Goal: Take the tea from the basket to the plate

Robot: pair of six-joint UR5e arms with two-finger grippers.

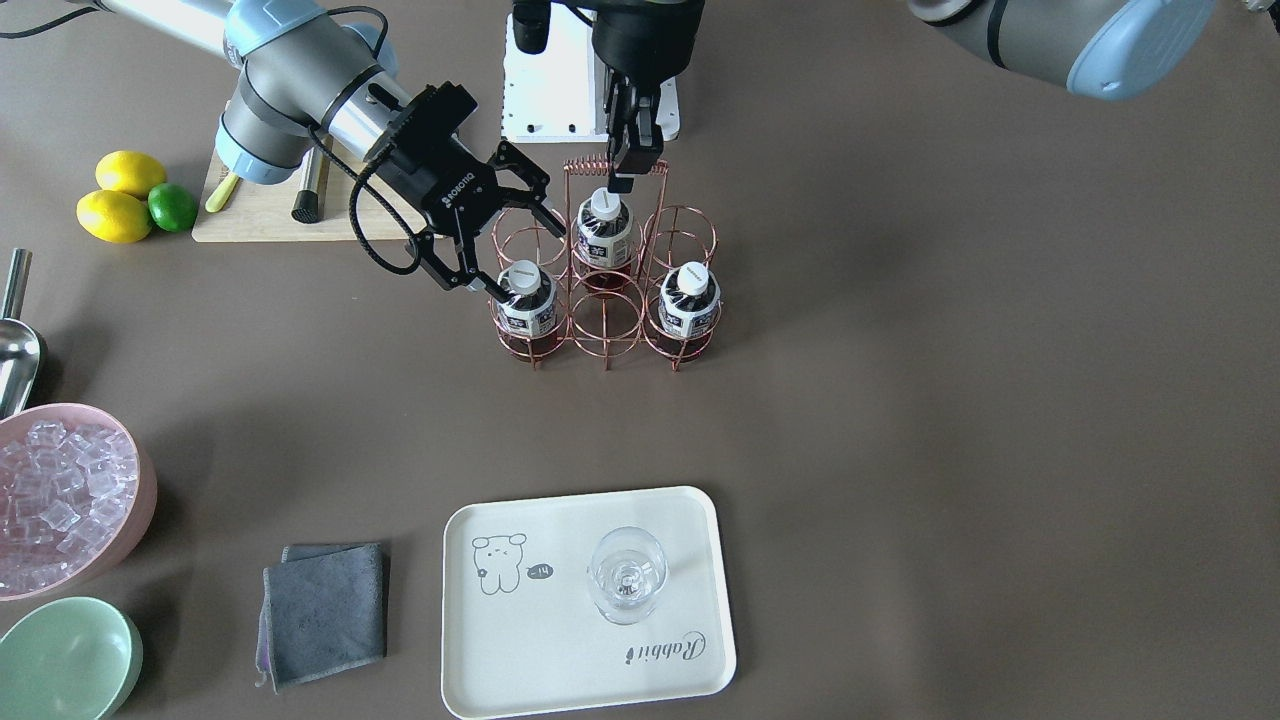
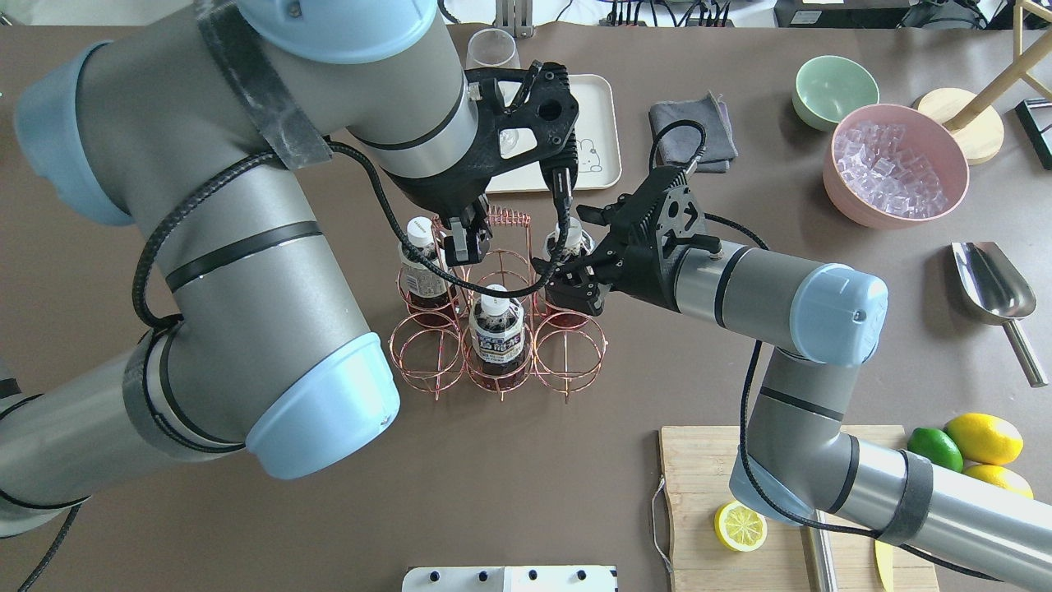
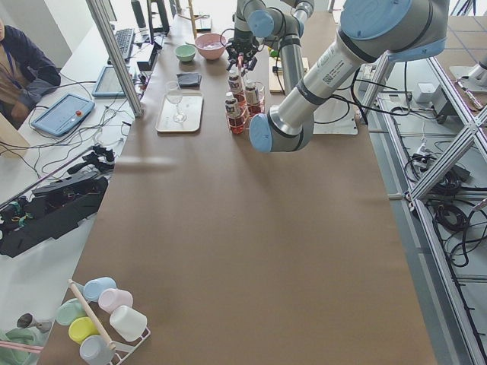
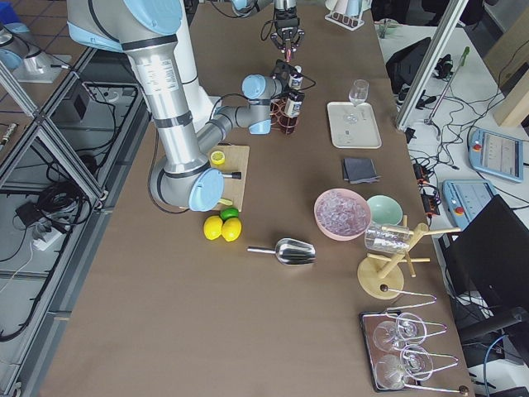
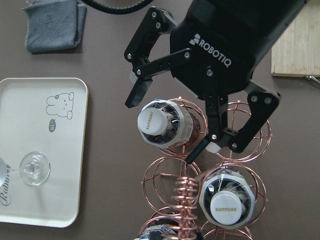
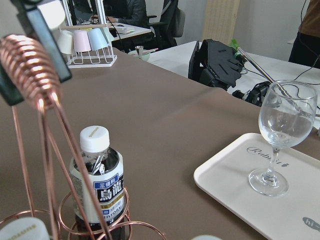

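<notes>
The copper wire basket [image 1: 606,342] holds three tea bottles [image 1: 605,232] [image 1: 688,300] [image 1: 525,300]. My left gripper [image 1: 628,172] comes straight down and is shut on the basket's coiled handle [image 1: 590,165]; the right wrist view shows its fingers [image 6: 46,37] clamped on the coil. My right gripper [image 1: 528,262] is open, a finger on each side of one corner bottle, also in the left wrist view [image 5: 155,122]. The cream plate [image 1: 560,640] with the bear drawing lies apart from the basket and carries a wine glass [image 1: 627,575].
A pink bowl of ice [image 1: 60,500], a green bowl [image 1: 65,660] and a grey cloth [image 1: 325,610] lie beside the plate. A cutting board [image 1: 250,215], lemons and a lime [image 1: 172,208] and a metal scoop [image 1: 15,350] sit on my right side.
</notes>
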